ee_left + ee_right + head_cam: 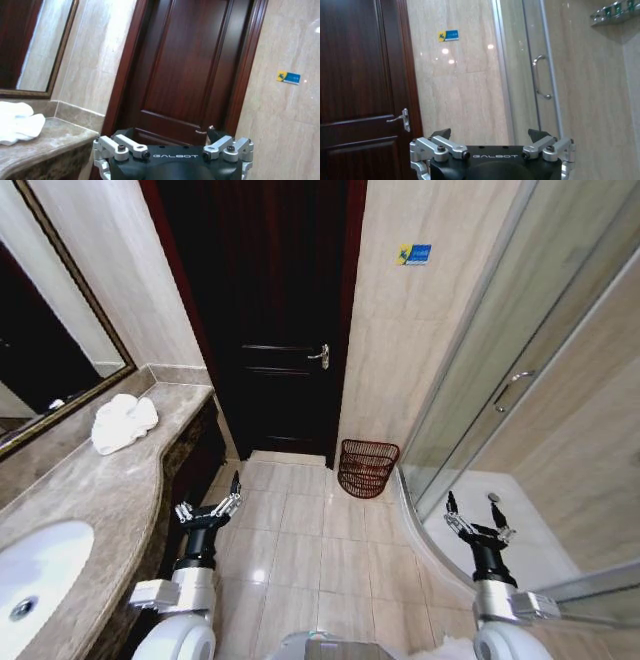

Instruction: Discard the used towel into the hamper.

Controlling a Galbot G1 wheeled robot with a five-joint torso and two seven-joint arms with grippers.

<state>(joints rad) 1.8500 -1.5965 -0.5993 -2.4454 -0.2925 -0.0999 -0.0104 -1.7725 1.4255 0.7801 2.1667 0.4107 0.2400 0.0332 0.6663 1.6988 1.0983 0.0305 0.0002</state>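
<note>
- Both of our grippers are empty, and we hold them up low in front of us. Our left gripper (210,507) has its fingers spread wide apart, with nothing between them. Our right gripper (478,520) is spread wide too, and it holds nothing.
- From our left gripper, the towel (124,423) is up ahead and off to the left side. It is a white, scrunched-up lump lying on the stone counter (110,480), near the mirror (45,370). It is well apart from the fingers, so we are not touching it.
- In the left wrist view we see the towel (17,122) on the counter edge, off to one side of the fingers (122,144).
- From our right gripper, the hamper (367,468) is ahead and a bit to the left. It is a round reddish-brown basket on the floor (300,530), close to the wall beside the dark door (275,310). It looks tipped toward us, so we can see inside. We think it is empty.
- The shower door (520,390) is just to the right of our right gripper.
- We think we are at the very start of the job. The towel is not yet picked up.
- Next, we think our left gripper must get to the towel, go down over it with fingers spread, and then pinch the soft cloth well so it does not slip out.
- After that, the towel has to go across to the hamper and be let go over its open top.
</note>
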